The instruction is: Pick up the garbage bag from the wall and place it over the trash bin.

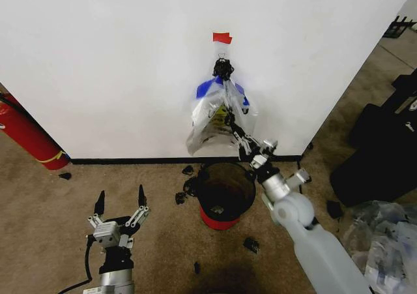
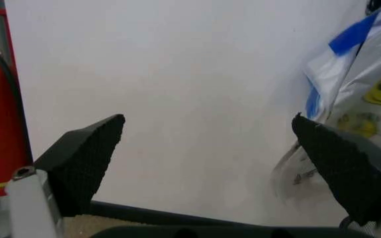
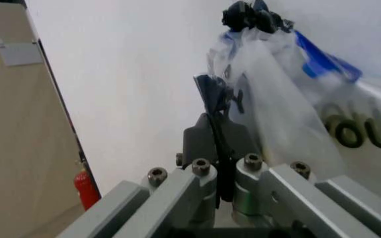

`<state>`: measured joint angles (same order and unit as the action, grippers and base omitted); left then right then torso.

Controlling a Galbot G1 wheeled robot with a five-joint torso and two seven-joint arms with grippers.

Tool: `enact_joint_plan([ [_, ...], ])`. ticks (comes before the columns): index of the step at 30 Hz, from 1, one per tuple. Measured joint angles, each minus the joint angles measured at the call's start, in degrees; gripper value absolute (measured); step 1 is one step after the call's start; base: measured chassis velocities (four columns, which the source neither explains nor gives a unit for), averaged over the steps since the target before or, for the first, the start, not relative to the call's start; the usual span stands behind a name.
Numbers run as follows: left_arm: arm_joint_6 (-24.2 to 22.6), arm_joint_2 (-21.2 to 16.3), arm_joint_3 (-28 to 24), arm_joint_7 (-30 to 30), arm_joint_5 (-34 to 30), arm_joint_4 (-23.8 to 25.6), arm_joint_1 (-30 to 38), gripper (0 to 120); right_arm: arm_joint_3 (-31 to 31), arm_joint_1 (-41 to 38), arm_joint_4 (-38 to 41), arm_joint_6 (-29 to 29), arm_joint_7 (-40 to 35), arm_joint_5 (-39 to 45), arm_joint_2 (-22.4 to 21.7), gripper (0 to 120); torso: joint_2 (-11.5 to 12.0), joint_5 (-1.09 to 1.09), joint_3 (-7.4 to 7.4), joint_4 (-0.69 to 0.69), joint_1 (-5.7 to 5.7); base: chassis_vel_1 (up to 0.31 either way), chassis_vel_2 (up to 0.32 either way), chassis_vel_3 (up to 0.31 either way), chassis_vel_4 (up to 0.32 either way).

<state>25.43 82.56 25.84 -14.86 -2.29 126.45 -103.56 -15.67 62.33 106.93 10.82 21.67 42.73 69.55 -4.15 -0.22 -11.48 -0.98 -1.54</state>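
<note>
The garbage bag (image 1: 218, 115), thin see-through plastic with blue strips and a yellow-and-black print, hangs on the white wall under a black knot and a piece of red tape (image 1: 222, 38). A bag with large dark letters (image 3: 369, 131) hangs in the same bundle. My right gripper (image 1: 232, 123) reaches up over the trash bin and is shut against the clear plastic (image 3: 270, 119); its dark fingers (image 3: 210, 129) are pressed together. The trash bin (image 1: 218, 221), red with a black rim and a dark inside, stands on the carpet just below the bag. My left gripper (image 1: 120, 206) hovers open over the floor, left of the bin.
A red fire extinguisher (image 1: 26, 134) leans against the wall at far left. Black cases (image 1: 378, 150) and a heap of clear plastic wrap (image 1: 384, 242) lie on the right. Small black scraps (image 1: 251, 244) dot the carpet around the bin.
</note>
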Motion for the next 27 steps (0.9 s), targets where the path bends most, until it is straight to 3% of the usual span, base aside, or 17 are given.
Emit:
enact_joint_plan([
  [9, 0.04, -1.79, -0.33, -0.03, -1.39, -0.17, 0.34, 100, -5.30, 11.75, 5.12, 2.09, 2.91, -5.66, -0.47, 0, 0.00, 0.00, 0.00, -0.02, 0.00, 0.000, 0.000, 0.000, 0.000],
  [27, -0.07, -3.35, -0.76, -0.02, -2.93, -0.86, 0.98, 100, -14.36, 24.94, 8.06, 10.61, 7.91, -10.83, -2.68, 0, 0.00, 0.00, -0.01, -0.01, 0.00, 0.000, 0.000, 0.000, 0.000],
])
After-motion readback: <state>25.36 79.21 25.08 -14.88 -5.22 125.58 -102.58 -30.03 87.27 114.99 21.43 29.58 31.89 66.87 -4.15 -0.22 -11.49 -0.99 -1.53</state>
